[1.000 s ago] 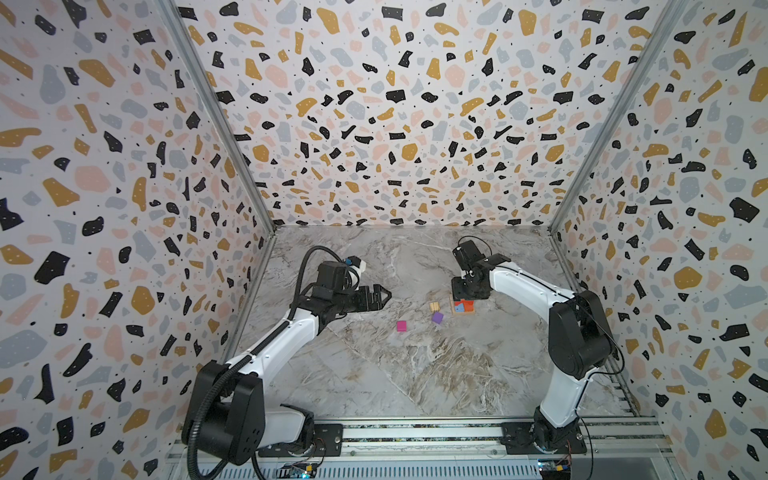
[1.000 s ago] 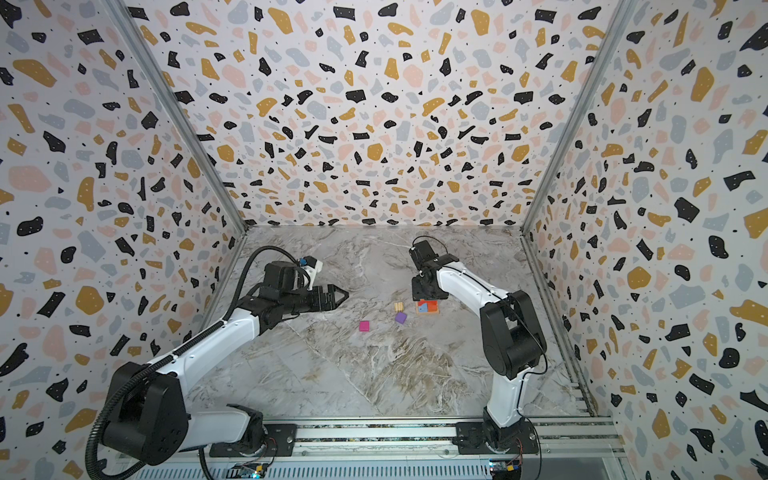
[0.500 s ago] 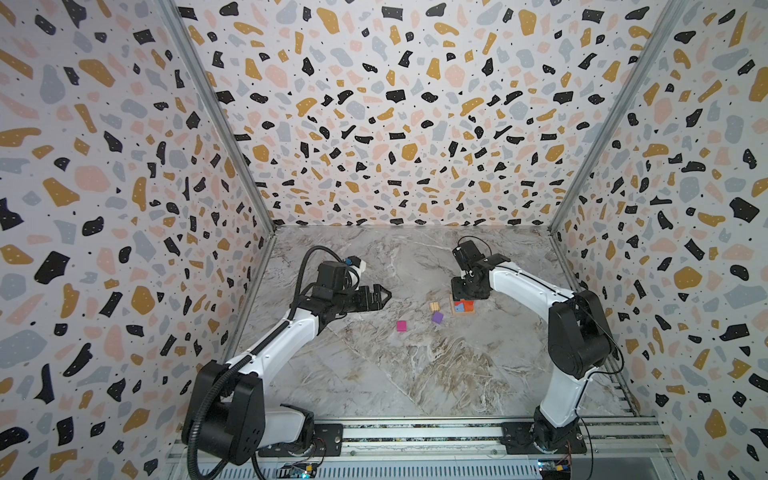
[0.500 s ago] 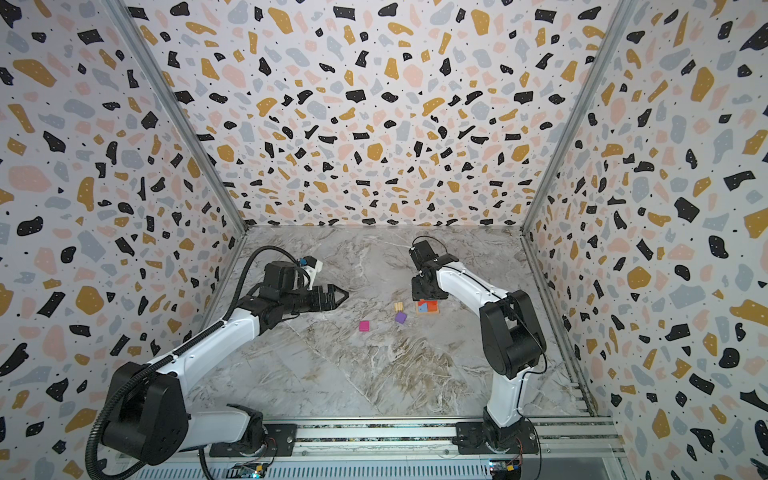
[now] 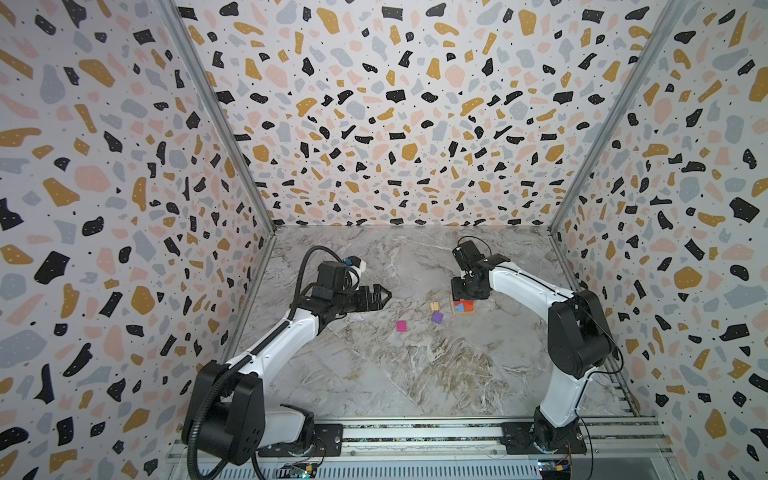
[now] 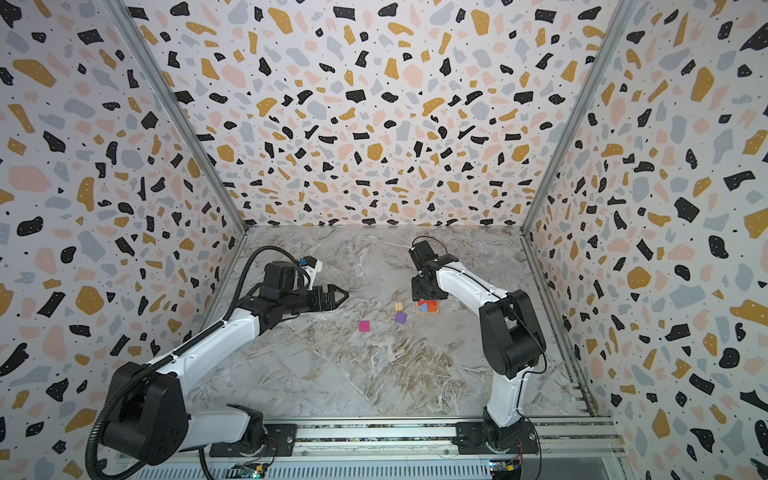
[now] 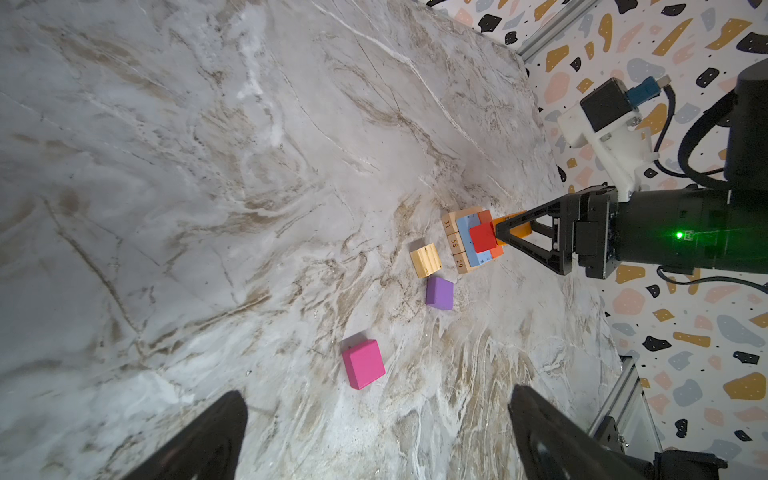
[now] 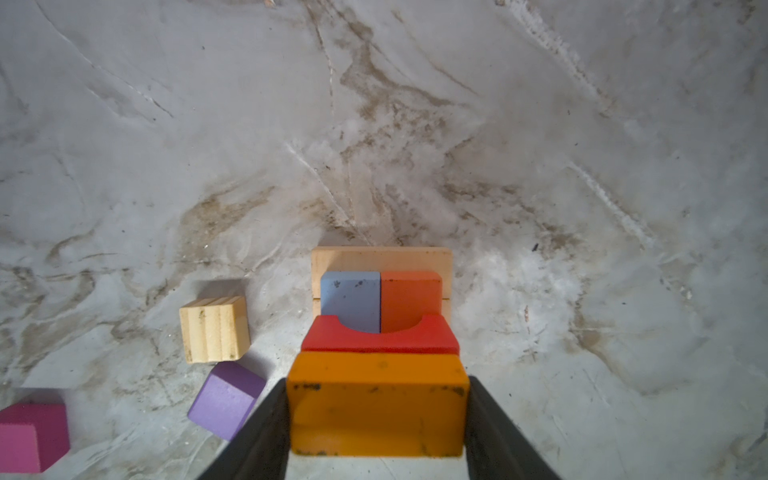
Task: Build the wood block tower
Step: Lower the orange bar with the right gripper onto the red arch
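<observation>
The right gripper [image 5: 464, 296] points down at the table [image 5: 374, 374] and is clamped on the amber block [image 8: 378, 403]. Both fingers [image 8: 259, 432] press flat against opposite end faces of the block, which sits between the fingertips.

The tower [image 5: 461, 306] stands directly under this gripper. Its layers, counted away from the fingertips, are:
- the red arch block [image 8: 380, 340], just below the held block
- a light blue block [image 8: 351, 301] and an orange-red block [image 8: 411, 297], side by side and touching
- the tan bars [image 8: 382, 259], on the table

Contact between the amber block and the red arch block cannot be determined.

Three loose cubes lie on the table beside the right gripper, on the side toward the left gripper [image 5: 384, 296]. The tan cube [image 8: 214, 330] is nearest the tower, the purple cube [image 8: 226, 399] is just beside it, and the magenta cube [image 8: 29, 432] is farthest out.

The left gripper is held clear of the table. Its fingers [image 7: 208, 440] are spread wide with nothing between them. The magenta cube lies ahead of its fingertips, and the tower stands farther ahead, well apart from this gripper
</observation>
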Controlling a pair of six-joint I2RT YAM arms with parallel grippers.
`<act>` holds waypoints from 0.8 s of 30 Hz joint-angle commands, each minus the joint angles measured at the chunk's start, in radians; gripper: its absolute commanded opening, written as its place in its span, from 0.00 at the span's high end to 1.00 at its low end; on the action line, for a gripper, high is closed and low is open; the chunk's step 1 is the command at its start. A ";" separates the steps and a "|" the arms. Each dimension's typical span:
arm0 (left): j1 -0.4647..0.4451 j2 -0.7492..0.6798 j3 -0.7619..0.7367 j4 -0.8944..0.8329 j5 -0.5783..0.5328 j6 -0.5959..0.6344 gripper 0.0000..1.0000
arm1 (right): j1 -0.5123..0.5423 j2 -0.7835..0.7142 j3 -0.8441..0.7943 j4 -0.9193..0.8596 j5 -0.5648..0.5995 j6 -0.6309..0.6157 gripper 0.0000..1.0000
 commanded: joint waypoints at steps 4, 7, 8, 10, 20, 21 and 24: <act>0.003 -0.022 -0.009 0.030 0.005 -0.002 0.00 | -0.002 -0.001 0.014 -0.009 0.005 -0.007 0.45; 0.004 -0.023 -0.009 0.029 0.005 -0.001 0.00 | -0.002 -0.001 0.015 -0.009 0.003 -0.009 0.42; 0.004 -0.023 -0.009 0.030 0.004 -0.001 0.00 | -0.003 -0.001 0.015 -0.008 0.002 -0.011 0.41; 0.004 -0.021 -0.007 0.029 0.005 -0.002 0.00 | -0.002 -0.001 0.016 -0.011 0.003 -0.013 0.38; 0.004 -0.020 -0.006 0.028 0.006 -0.002 0.00 | -0.003 0.000 0.027 -0.018 0.000 -0.019 0.28; 0.005 -0.020 -0.005 0.028 0.006 -0.002 0.00 | -0.002 0.000 0.031 -0.019 0.002 -0.020 0.27; 0.004 -0.020 -0.005 0.029 0.006 -0.002 0.00 | -0.002 -0.004 0.043 -0.028 0.002 -0.026 0.23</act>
